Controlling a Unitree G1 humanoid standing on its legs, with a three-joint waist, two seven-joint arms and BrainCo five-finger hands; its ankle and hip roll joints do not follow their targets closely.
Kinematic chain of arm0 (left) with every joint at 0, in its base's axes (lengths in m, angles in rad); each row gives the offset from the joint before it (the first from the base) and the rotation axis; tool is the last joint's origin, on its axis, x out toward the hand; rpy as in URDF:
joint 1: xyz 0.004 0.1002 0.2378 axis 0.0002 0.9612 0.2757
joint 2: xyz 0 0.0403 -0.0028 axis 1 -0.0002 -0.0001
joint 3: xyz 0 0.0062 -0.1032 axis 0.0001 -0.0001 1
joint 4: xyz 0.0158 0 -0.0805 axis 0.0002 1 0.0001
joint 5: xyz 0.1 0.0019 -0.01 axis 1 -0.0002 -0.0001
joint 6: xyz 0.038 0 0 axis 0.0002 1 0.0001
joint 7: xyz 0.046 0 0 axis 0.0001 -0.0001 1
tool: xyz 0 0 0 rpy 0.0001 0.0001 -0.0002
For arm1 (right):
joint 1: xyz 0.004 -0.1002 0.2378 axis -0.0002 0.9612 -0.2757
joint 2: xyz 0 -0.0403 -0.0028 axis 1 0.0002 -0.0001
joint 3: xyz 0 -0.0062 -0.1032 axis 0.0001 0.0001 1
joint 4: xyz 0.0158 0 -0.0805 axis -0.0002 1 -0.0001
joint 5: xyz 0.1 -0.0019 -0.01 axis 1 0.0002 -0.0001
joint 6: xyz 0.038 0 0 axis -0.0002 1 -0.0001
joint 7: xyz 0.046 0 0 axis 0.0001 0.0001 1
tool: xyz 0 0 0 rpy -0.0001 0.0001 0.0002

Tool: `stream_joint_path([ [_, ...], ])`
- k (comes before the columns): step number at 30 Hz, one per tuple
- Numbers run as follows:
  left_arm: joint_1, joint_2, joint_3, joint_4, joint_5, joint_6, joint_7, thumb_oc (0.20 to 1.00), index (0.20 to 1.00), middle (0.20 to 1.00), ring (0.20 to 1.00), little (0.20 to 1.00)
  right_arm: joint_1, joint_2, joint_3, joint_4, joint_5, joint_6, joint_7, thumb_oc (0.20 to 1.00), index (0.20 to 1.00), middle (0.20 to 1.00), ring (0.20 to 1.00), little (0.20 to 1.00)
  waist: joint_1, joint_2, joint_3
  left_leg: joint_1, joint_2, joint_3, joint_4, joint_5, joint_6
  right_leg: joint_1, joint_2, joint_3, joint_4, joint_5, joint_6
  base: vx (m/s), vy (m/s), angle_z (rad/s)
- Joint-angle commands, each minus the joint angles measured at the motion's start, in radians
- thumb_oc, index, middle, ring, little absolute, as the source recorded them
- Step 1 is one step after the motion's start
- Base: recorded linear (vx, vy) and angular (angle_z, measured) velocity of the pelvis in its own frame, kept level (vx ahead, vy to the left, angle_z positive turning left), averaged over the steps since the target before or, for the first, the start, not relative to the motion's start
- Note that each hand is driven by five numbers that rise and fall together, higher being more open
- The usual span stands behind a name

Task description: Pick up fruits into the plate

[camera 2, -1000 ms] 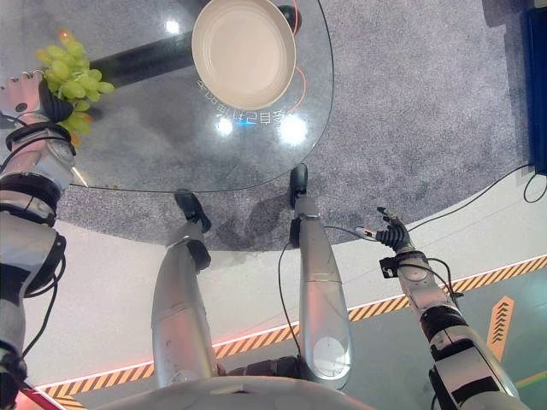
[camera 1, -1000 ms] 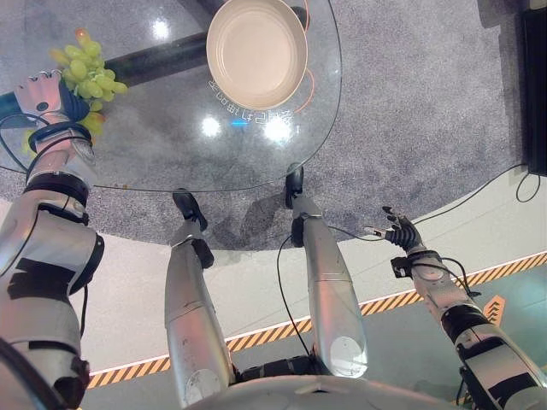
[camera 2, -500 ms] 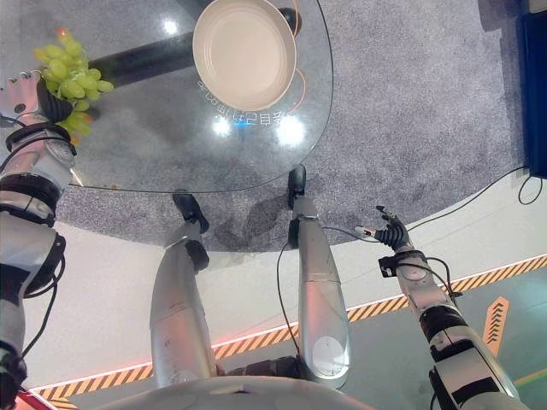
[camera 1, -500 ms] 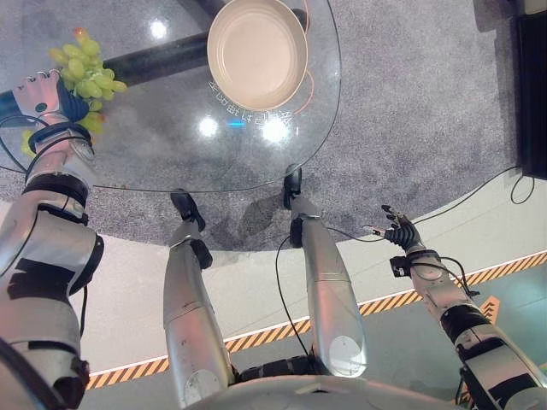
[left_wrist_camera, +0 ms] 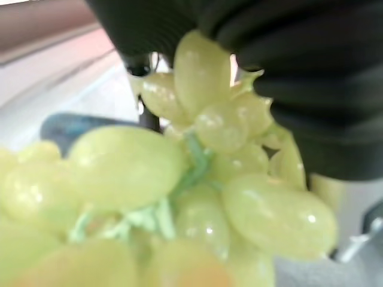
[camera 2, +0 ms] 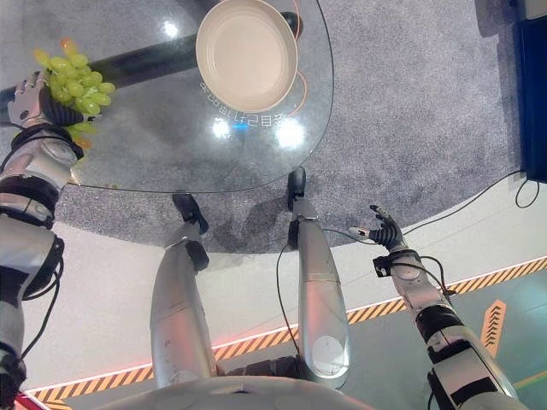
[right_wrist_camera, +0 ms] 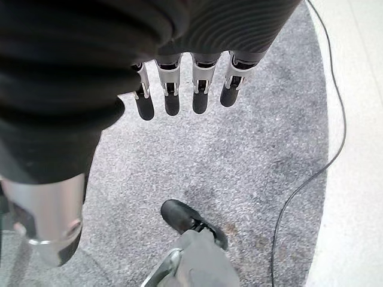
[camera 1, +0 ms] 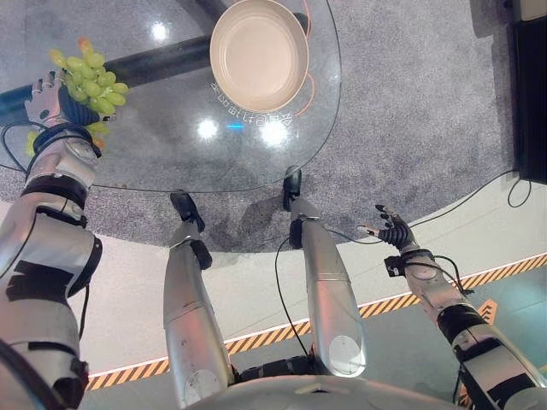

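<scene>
- Your left hand (camera 1: 53,101) is open beside the green grape bunch (camera 1: 92,75), at the glass table's (camera 1: 171,145) left edge.
- Grasp it, carry it level to the empty plate (camera 1: 258,53), then lower it in gently.
- Your right hand (camera 1: 391,233) hangs relaxed, fingers loose, off the table.

A glass table (camera 1: 171,145) stands in front of the robot, on a carpet (camera 1: 410,102). A plate (camera 1: 259,53) sits on the table near its far right edge. A bunch of grapes (camera 1: 92,79) is at the table's left edge, well apart from the plate, with the left hand (camera 1: 51,98) just beside it on its left. The right hand (camera 1: 391,232) is off the table, to the right of its near edge, over the floor.
</scene>
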State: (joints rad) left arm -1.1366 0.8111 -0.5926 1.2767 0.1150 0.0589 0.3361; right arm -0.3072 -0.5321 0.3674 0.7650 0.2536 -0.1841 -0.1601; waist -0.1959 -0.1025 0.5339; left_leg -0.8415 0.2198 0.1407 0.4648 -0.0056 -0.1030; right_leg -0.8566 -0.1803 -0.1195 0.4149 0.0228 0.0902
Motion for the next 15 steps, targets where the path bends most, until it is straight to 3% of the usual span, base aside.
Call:
stream_joint_path([
  [1, 0.093, -0.086, 0.019, -0.017, -0.079, -0.027, -0.133, 1.000, 1.000, 1.000, 1.000, 1.000, 0.092, -0.035, 0.001, -0.063, 0.004, 0.016, -0.022, 1.000, 1.000, 1.000, 1.000, 1.000, -0.013, -0.035, -0.014, 0.002, -0.081, 0.055, 0.017, -0.097, 0.011, 0.019, 0.085, -0.007, -0.038, -0.014, 0.011, 0.00, 0.000, 0.00],
  [11, 0.092, -0.113, 0.032, -0.020, -0.143, 0.020, -0.206, 1.000, 1.000, 1.000, 1.000, 1.000, 0.107, -0.033, -0.009, -0.097, -0.007, 0.030, -0.035, 1.000, 1.000, 1.000, 1.000, 1.000, -0.025, -0.044, -0.014, 0.001, -0.073, 0.062, 0.034, -0.104, 0.015, 0.018, 0.088, -0.001, -0.031, -0.013, 0.012, 0.00, 0.000, 0.00],
  [12, 0.090, -0.118, 0.031, -0.019, -0.146, 0.020, -0.201, 0.432, 0.432, 0.432, 0.432, 0.432, 0.106, -0.032, -0.007, -0.098, -0.006, 0.029, -0.036, 1.000, 1.000, 1.000, 1.000, 1.000, -0.026, -0.046, -0.014, 0.000, -0.072, 0.062, 0.035, -0.104, 0.015, 0.018, 0.088, -0.001, -0.031, -0.012, 0.012, 0.01, -0.031, 0.00],
  [13, 0.090, -0.123, 0.031, -0.020, -0.158, 0.019, -0.196, 0.200, 0.200, 0.200, 0.200, 0.200, 0.107, -0.031, -0.006, -0.098, -0.005, 0.026, -0.037, 1.000, 1.000, 1.000, 1.000, 1.000, -0.026, -0.048, -0.014, -0.002, -0.072, 0.062, 0.037, -0.105, 0.016, 0.017, 0.089, 0.000, -0.031, -0.011, 0.012, 0.01, -0.035, 0.01],
  [15, 0.094, -0.129, 0.031, -0.028, -0.153, 0.018, -0.189, 0.200, 0.200, 0.200, 0.200, 0.200, 0.110, -0.029, -0.004, -0.105, -0.005, 0.027, -0.041, 1.000, 1.000, 1.000, 1.000, 1.000, -0.026, -0.050, -0.014, -0.001, -0.071, 0.061, 0.037, -0.106, 0.015, 0.018, 0.089, 0.000, -0.032, -0.011, 0.013, 0.00, -0.015, 0.00],
])
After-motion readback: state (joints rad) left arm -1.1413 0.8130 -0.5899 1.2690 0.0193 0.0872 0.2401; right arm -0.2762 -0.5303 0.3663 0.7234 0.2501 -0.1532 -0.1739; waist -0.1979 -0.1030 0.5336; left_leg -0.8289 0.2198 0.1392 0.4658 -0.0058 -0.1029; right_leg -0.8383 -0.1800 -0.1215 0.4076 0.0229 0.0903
